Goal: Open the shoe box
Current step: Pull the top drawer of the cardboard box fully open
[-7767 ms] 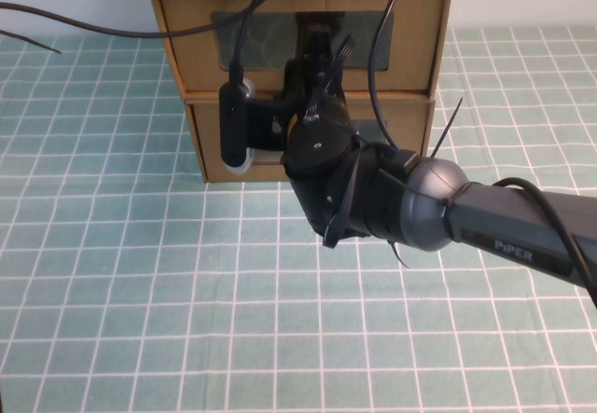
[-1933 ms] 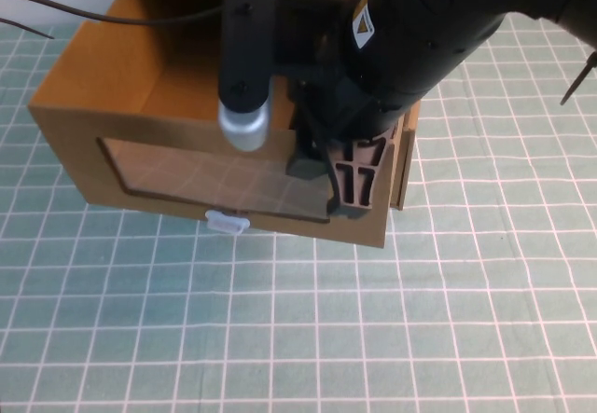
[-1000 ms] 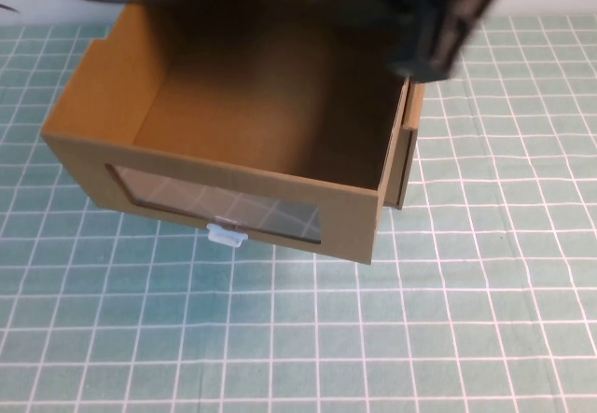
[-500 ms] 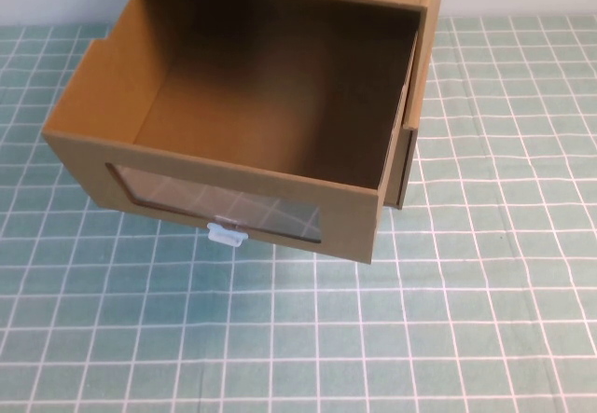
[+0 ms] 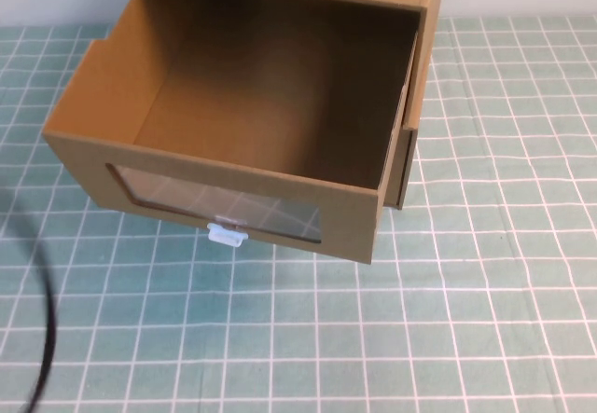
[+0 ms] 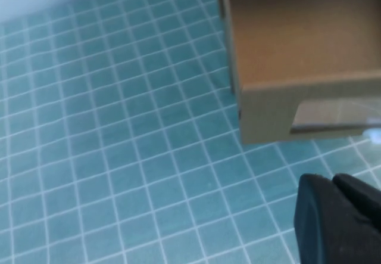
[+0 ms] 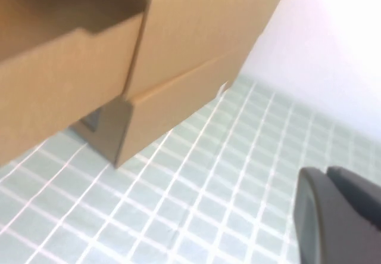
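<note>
The brown cardboard shoe box (image 5: 431, 21) stands at the back of the table. Its upper drawer (image 5: 233, 189) is pulled far out toward me, skewed to the left, and is empty inside. The drawer front has a clear window (image 5: 219, 206) and a small white pull tab (image 5: 227, 235). Neither gripper shows in the high view. In the left wrist view my left gripper (image 6: 333, 183) is shut and empty above the mat, beside the drawer's corner (image 6: 274, 112). In the right wrist view my right gripper (image 7: 326, 174) is shut and empty, away from the box (image 7: 178, 37).
A lower drawer (image 5: 404, 166) of the same box sticks out slightly at the right. A black cable (image 5: 47, 338) curves across the green checked mat (image 5: 420, 338) at the lower left. A white wall rises behind the box.
The right arm has lifted out of the high view and its gripper has shut. A black cable has swung in at the lower left. The drawer has stayed open and still.
</note>
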`<state>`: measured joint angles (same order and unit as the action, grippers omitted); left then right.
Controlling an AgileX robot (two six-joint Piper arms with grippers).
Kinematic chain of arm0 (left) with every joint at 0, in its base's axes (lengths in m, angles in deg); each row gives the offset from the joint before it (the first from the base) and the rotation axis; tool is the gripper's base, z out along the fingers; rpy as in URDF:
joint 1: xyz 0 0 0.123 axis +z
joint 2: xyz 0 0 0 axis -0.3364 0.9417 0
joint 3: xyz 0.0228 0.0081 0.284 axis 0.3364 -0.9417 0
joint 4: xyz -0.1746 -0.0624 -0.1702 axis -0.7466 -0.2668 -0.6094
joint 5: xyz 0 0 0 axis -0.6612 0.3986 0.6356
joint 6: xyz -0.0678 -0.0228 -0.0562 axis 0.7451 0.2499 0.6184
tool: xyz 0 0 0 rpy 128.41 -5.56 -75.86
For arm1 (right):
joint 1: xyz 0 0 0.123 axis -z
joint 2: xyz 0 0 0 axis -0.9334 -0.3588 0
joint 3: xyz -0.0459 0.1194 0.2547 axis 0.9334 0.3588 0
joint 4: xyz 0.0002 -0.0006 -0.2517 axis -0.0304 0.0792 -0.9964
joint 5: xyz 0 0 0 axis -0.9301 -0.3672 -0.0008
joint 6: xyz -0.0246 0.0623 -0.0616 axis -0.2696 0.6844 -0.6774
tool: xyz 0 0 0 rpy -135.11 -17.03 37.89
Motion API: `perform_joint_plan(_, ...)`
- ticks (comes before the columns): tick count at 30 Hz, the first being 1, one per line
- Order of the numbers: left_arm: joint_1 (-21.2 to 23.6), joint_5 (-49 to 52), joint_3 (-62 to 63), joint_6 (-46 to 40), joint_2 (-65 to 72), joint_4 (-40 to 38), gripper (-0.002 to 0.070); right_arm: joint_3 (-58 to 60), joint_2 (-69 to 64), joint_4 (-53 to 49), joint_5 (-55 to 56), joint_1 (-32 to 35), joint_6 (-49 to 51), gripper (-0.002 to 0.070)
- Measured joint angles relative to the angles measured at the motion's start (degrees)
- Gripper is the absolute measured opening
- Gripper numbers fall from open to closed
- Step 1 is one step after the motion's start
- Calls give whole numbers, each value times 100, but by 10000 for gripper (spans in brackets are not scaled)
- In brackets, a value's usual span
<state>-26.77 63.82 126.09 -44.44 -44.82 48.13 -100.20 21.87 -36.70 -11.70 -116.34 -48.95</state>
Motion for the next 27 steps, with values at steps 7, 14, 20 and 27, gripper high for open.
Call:
perform_joint_plan(7,0,-1307,-2144,695,-1954,222,-6,1517,641,-164,634,0,345,-13)
perform_joint_plan(14,0,-2225,-2878,864,-2594,229,-6,2492,641,101,695,0,367,-13)
perform_joint_plan(20,0,-2258,-3173,869,-2594,229,-6,3136,641,240,715,0,371,-13)
perform_joint_plan(27,0,-2258,-3430,869,-2594,229,-6,3470,641,427,700,0,371,-13)
